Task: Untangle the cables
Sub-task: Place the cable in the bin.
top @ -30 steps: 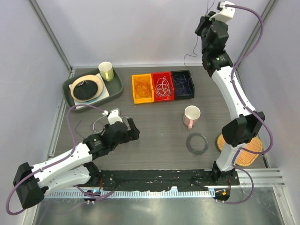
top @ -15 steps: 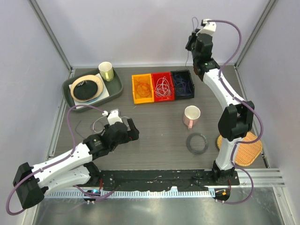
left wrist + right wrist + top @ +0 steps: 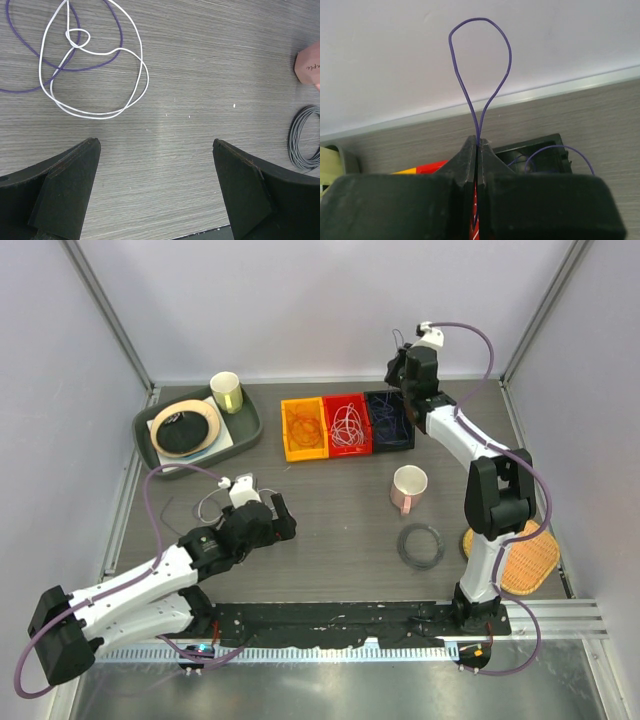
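A dark grey wood-grain table is filling the middle of the booth, its grain running left to right. 3 plain, pale lilac-white walls are closing it in: the back wall, the left wall and the right wall. 2 aluminium posts are slanting up from the far corners, the left post and the right post. A pale metal strip is edging the table's far side, and a brushed metal sheet is lying along the near side. Soft, even light is falling everywhere.

right gripper — lowered toward dark bin | purple cable — down with it
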Robot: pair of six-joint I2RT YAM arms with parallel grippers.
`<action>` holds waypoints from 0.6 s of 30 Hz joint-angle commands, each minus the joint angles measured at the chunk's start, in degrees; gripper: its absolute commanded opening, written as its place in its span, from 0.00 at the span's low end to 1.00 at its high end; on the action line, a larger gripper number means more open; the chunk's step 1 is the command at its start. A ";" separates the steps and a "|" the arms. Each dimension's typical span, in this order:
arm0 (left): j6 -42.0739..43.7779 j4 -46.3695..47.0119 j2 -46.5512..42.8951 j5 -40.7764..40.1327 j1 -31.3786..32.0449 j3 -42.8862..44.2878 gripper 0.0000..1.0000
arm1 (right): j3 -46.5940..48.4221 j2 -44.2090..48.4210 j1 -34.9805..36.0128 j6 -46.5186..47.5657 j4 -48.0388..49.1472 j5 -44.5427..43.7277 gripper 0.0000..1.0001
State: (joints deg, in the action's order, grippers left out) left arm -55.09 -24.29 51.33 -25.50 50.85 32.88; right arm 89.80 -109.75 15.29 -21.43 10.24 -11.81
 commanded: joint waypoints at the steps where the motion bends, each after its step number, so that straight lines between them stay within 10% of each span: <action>1: -0.10 1.18 0.08 -1.40 -0.40 -0.54 1.00 | -1.29 3.76 -0.08 -4.40 2.59 2.75 0.01; 18: -0.72 0.48 -2.73 -1.84 -0.58 -1.86 1.00 | -1.64 -4.67 -2.46 -11.26 -1.45 4.08 0.01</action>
State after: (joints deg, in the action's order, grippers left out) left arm -55.22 -24.34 49.89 -25.52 50.52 31.33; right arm 88.14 -111.96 14.24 -29.45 9.08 -7.90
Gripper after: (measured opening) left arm 0.996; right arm 0.041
